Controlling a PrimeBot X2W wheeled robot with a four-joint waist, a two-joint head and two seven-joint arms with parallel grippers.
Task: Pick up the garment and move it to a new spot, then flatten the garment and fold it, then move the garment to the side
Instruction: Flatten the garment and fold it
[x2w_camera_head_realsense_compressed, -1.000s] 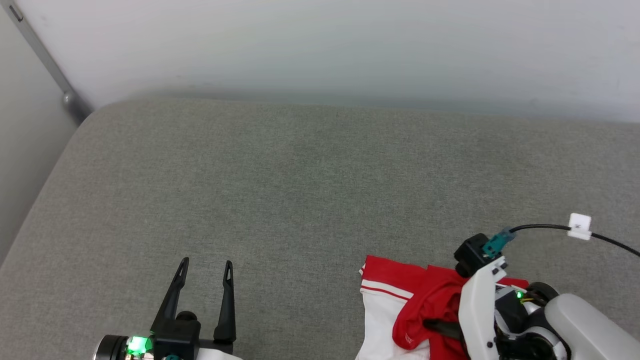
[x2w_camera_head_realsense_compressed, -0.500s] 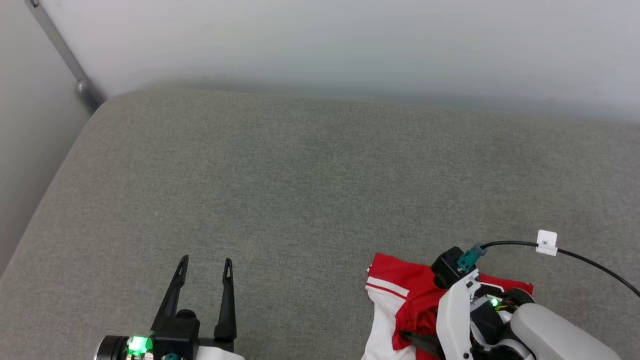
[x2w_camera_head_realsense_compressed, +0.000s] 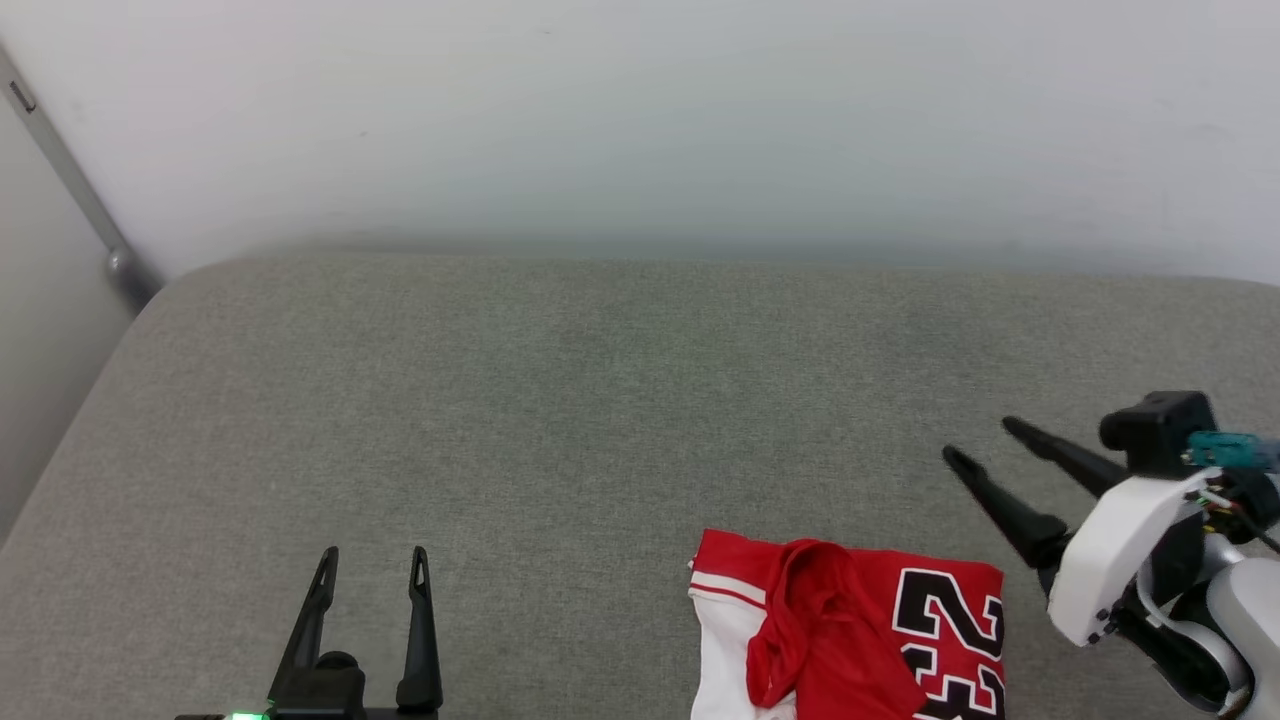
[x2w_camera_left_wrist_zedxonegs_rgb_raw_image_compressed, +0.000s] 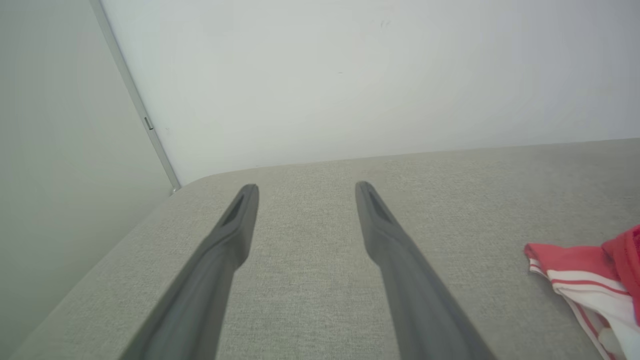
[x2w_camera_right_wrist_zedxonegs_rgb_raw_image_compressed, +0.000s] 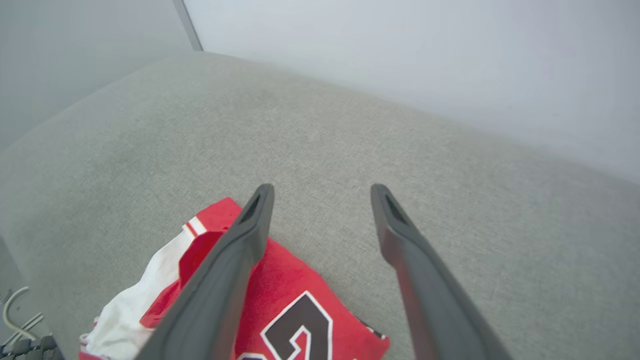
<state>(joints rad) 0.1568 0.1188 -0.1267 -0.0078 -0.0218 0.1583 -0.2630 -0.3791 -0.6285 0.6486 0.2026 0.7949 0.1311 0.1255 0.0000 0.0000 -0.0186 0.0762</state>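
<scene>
At the near edge of the grey cushion (x2w_camera_head_realsense_compressed: 600, 400) lies the garment (x2w_camera_head_realsense_compressed: 850, 630), loosely bunched. It is red, with a white sleeve and striped trim on its left side, a black white-edged "23" face up on its right side, and a red fold heaped over its middle. Well to the garment's left, the left gripper (x2w_camera_head_realsense_compressed: 373, 552) has its fingers spread wide and holds nothing. Just right of the garment and a little beyond it, the right gripper (x2w_camera_head_realsense_compressed: 980, 440) has its fingers parted and empty, clear of the cloth. Far beyond the garment, the cushion meets a pale wall (x2w_camera_head_realsense_compressed: 640, 120), where a grey metal strip (x2w_camera_head_realsense_compressed: 70, 180) slants down at the far left.
</scene>
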